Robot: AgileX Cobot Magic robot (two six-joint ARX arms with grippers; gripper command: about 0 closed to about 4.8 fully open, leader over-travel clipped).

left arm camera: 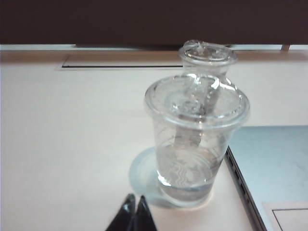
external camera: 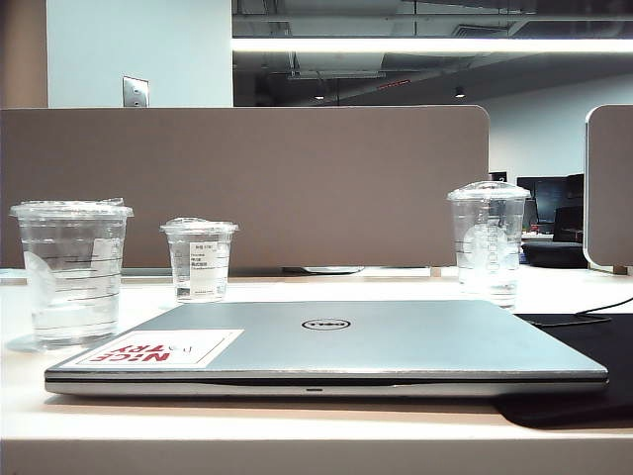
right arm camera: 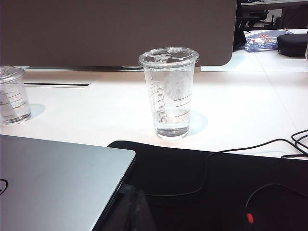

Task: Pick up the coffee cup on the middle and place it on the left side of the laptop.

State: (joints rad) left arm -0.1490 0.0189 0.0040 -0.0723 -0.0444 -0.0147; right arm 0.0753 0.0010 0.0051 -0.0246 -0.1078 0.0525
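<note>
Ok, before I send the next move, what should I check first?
1. Coffee cup upright, left of the laptop: ok.
2. Left gripper shut, empty, apart from the coffee cup: ok.
3. Right gripper open or shut: shut, empty.
4. Cable lies across the black mat near the right gripper: not ok, possible snag.
5. Small labelled cup and domed cup upright: ok.

The coffee cup (external camera: 71,272) is clear, glossy plastic with a flat see-through lid (black lines printed on its side), and the two other cups beside it are clear plastic too. The laptop (external camera: 326,346) has a smooth, matt silver-grey lid carrying a paper-like sticker (external camera: 163,348). The table (external camera: 297,435) looks smooth and pale, and the mat (right arm camera: 202,187) is dull black cloth.
</note>
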